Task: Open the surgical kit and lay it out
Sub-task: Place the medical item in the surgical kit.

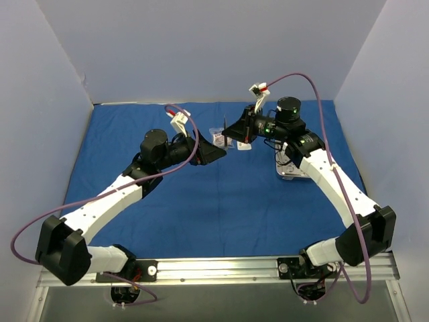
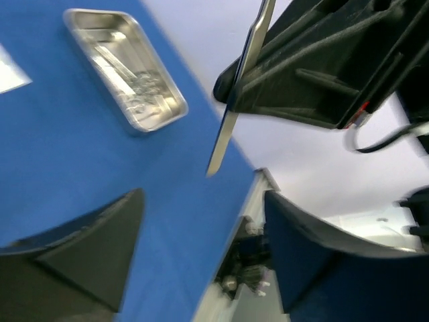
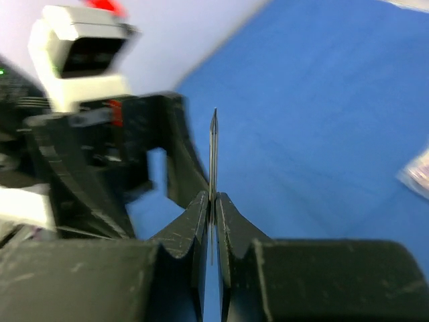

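The royal-blue cloth wrap [image 1: 221, 194] lies spread flat over the table. My right gripper [image 1: 232, 131] is shut on thin steel tweezers [image 3: 214, 151], held in the air edge-on above the cloth; the tweezers also show in the left wrist view [image 2: 236, 94]. My left gripper [image 1: 213, 153] is open and empty, just left of and facing the right gripper, apart from the tweezers. The steel tray [image 2: 127, 67] holds several small steel instruments; in the top view the tray [image 1: 290, 172] is partly hidden under the right arm. A clear packet and a white card lie on the cloth behind the grippers.
White walls enclose the table on the left, back and right. The arm bases sit on a metal rail [image 1: 214, 268] at the near edge. A purple cable [image 1: 322, 100] loops over the right arm. A packet corner [image 3: 419, 176] shows at the right of the right wrist view.
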Motion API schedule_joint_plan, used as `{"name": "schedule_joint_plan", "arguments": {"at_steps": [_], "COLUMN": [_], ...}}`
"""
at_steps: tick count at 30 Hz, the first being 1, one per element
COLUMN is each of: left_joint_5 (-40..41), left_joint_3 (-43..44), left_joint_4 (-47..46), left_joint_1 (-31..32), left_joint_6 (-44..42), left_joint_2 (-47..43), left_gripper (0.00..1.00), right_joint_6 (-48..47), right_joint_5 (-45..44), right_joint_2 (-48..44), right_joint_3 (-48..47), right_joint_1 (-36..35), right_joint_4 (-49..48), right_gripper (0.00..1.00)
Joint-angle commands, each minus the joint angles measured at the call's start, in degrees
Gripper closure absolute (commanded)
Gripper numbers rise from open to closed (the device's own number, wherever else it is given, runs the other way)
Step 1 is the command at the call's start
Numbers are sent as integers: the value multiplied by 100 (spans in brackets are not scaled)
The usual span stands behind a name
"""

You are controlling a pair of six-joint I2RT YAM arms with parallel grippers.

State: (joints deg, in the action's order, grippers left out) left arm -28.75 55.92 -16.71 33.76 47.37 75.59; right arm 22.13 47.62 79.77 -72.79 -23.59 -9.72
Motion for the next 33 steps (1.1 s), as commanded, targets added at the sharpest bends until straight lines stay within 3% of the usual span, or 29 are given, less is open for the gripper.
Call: {"name": "schedule_joint_plan", "arguments": {"at_steps": [1,8,15,22,33], "left_joint_5": [747,3169,5017,5301,5012], "left_joint_3": [94,392,701,595,332], "left_joint_4": [1141,3374,5158,5503,5468], "left_joint_1": [-27,-36,-62,-185,-528], "left_joint_6": [-772,-1353,-1424,-1380,-1494], "left_joint_2": [-457,-985,-1003,-941,-1029], "left_gripper": [16,2,6,6,6], "right_joint_6": [-674,-685,211,669,626], "right_joint_5": [-743,-2885,-4162,-5005,-5394], "right_joint_2": [91,495,1031,1691,2693], "right_joint_3": [-446,-552,-139,-77,-191], "right_joint_1": [39,-312,-576,-778,-831], "right_joint_4": [1319,2649,3089,3230,2949], "right_gripper": [100,100,100,100,100]}}
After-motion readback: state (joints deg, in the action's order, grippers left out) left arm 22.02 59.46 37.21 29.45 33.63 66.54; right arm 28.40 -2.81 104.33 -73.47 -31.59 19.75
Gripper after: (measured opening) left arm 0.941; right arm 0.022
